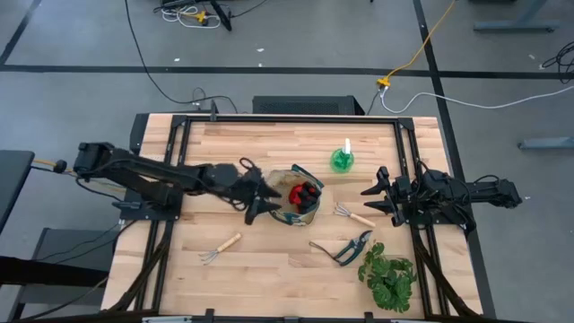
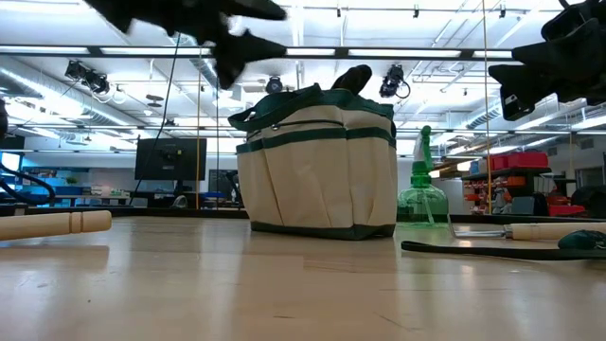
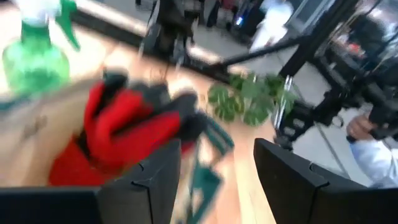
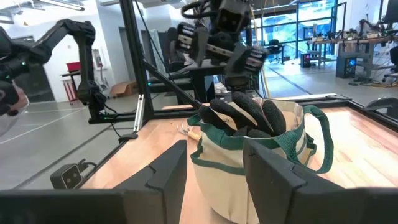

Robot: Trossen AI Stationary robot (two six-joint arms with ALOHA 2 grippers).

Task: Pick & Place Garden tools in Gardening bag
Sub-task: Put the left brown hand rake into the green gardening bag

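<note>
Tan, green-trimmed gardening bag point(image 1: 299, 201) stands upright holding red gloves point(image 1: 303, 192).

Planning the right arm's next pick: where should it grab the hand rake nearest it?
Probably the wooden handle of the hand rake, from straight above, fingers across its width. It lies flat, tines toward the gardening bag, handle pointing toward the open right tool.
</note>
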